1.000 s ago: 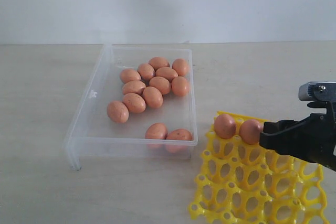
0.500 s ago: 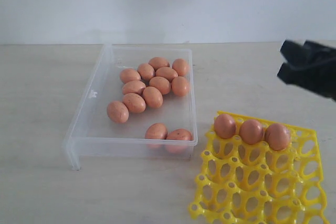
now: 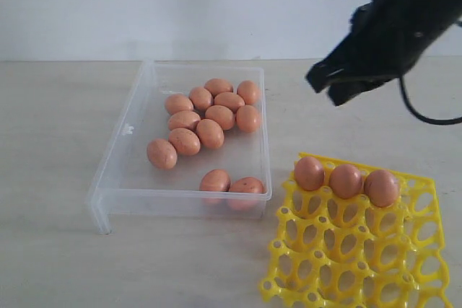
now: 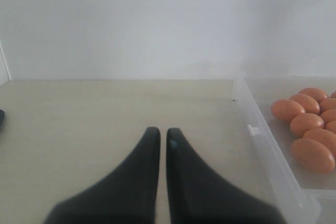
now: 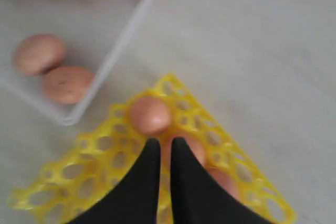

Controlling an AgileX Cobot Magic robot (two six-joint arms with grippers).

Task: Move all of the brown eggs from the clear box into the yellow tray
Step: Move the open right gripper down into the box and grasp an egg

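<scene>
Thirteen brown eggs (image 3: 210, 133) lie in the clear box (image 3: 115, 178), most of them clustered toward its far end and two against the near wall. Three more sit in the far row of the yellow tray (image 3: 325, 268). My right gripper (image 3: 326, 86) hangs high over the yellow tray, fingers pressed together and empty. My left gripper (image 4: 161, 132) hovers over bare table near the box, also closed on nothing. The eggs look light, smooth and brittle, so I judge a gentle grip across the narrow middle is safest. The box walls and tray knobs are the edges to clear.
</scene>
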